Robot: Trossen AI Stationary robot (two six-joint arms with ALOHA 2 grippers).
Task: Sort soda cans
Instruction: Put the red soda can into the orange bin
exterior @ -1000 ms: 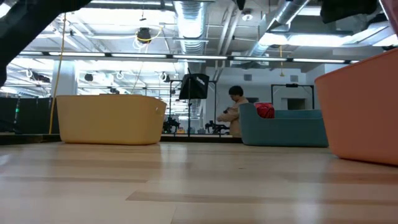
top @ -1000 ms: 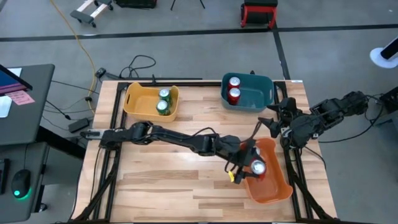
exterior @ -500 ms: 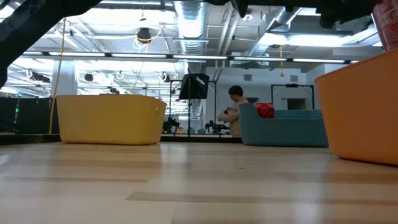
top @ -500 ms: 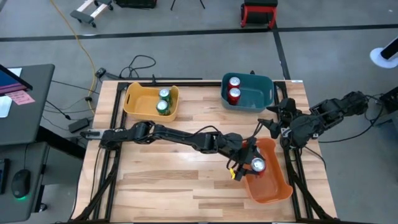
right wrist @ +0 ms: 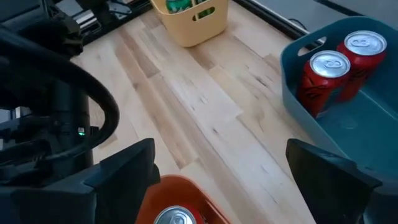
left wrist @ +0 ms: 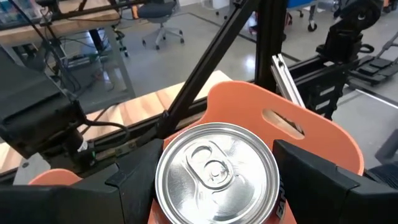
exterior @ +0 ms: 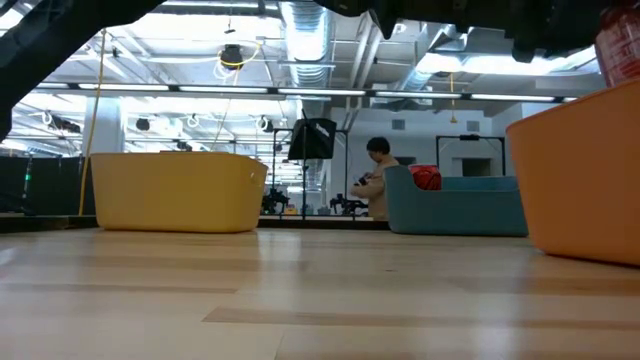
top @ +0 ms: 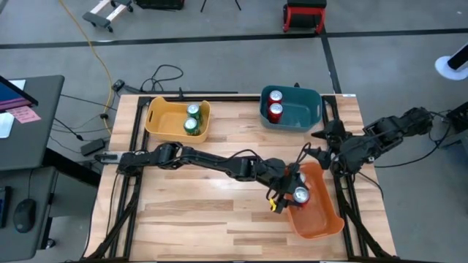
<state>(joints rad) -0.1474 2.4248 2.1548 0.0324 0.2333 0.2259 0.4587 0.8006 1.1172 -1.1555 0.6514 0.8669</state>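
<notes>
Orange bin point(top: 322, 219) sits at the table's point(top: 190, 212) right edge. Left gripper point(top: 289, 194) clamps a red can point(top: 300, 195) over that bin's rim. Right gripper point(top: 316, 146), fingers apart, waits just beyond the bin.

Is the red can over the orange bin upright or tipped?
Upright: the red can shows its round silver top from above, gripped by the left gripper over the orange bin.

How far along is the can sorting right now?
Still underway: two green cans sit in the yellow bin, and two red cans in the teal bin. In hand: the left gripper holds a red can over the orange bin. The right gripper waits open. I see no cans loose on the table.
</notes>
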